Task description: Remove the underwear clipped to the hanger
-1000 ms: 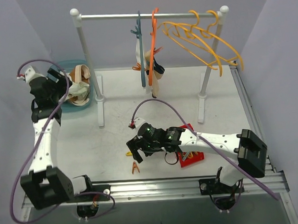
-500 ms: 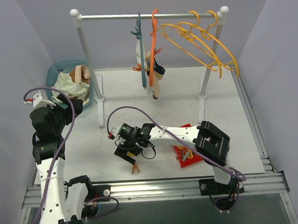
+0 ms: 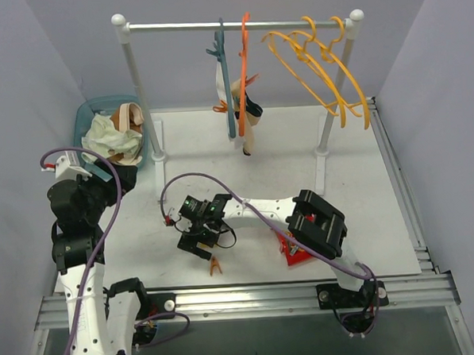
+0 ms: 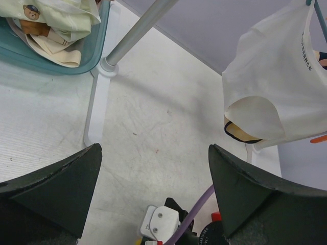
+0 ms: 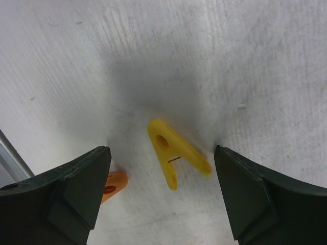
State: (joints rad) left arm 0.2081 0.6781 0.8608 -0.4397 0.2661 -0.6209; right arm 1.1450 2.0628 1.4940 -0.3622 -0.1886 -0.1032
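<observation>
Cream underwear (image 4: 265, 97) hangs long axis vertical from its hanger (image 3: 227, 82), ahead and right of the left pincer (image 4: 154, 148), spread empty and seemingly better placed. The right pincer (image 5: 162, 149), also agape, straddles a yellow clothespin (image 5: 176, 158) on the counter (image 5: 230, 51).

1. One metal clothes rail (image 3: 181, 25) on white posts, upper frame.
2. One slate-blue plastic hanger (image 3: 231, 122), one orange plastic hanger (image 3: 243, 58), and at least two overlapping yellow plastic hangers (image 3: 309, 22).
3. Hanging fabric underwear (image 4: 265, 92): at least two, one white and one tan.
4. One teal plastic basket (image 3: 82, 126), upper left, holding a heap that can't be counted.
5. Two loose clothespins on the worktop (image 3: 364, 179): one yellow plastic clothespin (image 5: 168, 150) and one orange plastic clothespin (image 3: 215, 265).
6. One red plastic tray (image 3: 298, 258).
</observation>
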